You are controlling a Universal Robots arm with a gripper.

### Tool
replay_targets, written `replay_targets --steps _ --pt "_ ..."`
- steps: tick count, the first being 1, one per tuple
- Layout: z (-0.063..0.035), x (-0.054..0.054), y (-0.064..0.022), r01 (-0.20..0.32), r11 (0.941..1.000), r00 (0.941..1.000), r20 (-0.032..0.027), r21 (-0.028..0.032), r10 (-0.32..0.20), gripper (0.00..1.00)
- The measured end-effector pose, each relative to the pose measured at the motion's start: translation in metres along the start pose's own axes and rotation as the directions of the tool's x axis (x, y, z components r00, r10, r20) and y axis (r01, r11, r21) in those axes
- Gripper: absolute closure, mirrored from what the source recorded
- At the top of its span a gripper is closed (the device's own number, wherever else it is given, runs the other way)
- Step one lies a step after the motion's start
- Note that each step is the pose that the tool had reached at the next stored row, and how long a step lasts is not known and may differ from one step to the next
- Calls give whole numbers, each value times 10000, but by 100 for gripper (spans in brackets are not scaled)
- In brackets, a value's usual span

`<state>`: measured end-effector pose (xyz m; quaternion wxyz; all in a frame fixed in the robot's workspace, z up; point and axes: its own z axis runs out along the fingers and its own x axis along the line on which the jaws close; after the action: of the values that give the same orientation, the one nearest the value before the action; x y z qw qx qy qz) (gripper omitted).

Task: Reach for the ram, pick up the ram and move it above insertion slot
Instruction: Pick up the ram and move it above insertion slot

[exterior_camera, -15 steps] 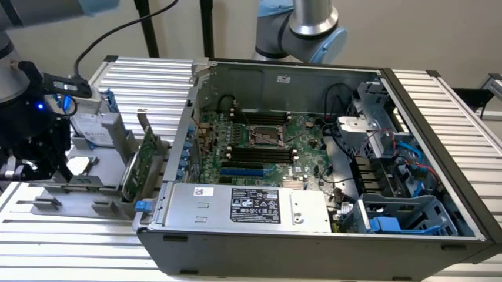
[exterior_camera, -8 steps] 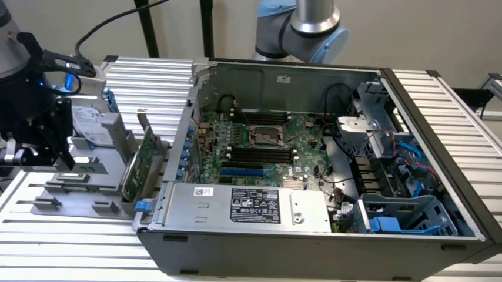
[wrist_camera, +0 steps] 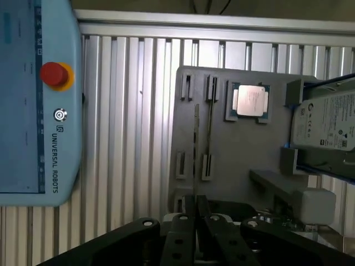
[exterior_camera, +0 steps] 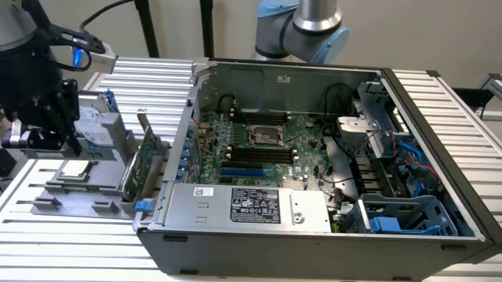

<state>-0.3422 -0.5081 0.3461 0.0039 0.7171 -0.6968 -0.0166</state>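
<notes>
The claw [wrist_camera: 195, 221] hangs over the grey holder tray [wrist_camera: 244, 149], fingers nearly together, gripping the ram stick.

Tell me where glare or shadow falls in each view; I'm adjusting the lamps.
Exterior view: light is soft and even, the case interior is dimmer, the gripper is a dark mass. Wrist view: the CPU lid shines brightest, the table slats carry a pale sheen, the gripper is dark.

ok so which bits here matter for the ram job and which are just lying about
Job: ram, gripper, motherboard memory slots.
Lying about: processor chip, hard drive, expansion card, teach pendant.
</notes>
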Motion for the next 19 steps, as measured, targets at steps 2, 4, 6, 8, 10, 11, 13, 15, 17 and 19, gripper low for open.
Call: replay_targets --steps 2,4,6,8,10,11,13,15,17,19 --pt "-57 1 -63 28 10000 10000 73 3 -28 87" --pt "-113 2 -130 59 10000 9999 161 5 -59 87" --pt "-163 3 -195 91 10000 9996 253 8 -91 87" --pt "-214 4 -263 123 9999 9993 351 11 -123 87" --pt "-264 5 -330 157 9999 9989 446 14 -157 87" --pt "-290 5 -363 175 9998 9986 495 17 -176 87" --pt "-342 7 -431 213 9998 9980 589 21 -213 87" --pt "-383 7 -501 247 9997 9974 672 25 -248 87" --pt "-415 9 -574 277 9996 9969 737 27 -278 87" --pt "-439 11 -657 305 9995 9965 782 28 -307 87"
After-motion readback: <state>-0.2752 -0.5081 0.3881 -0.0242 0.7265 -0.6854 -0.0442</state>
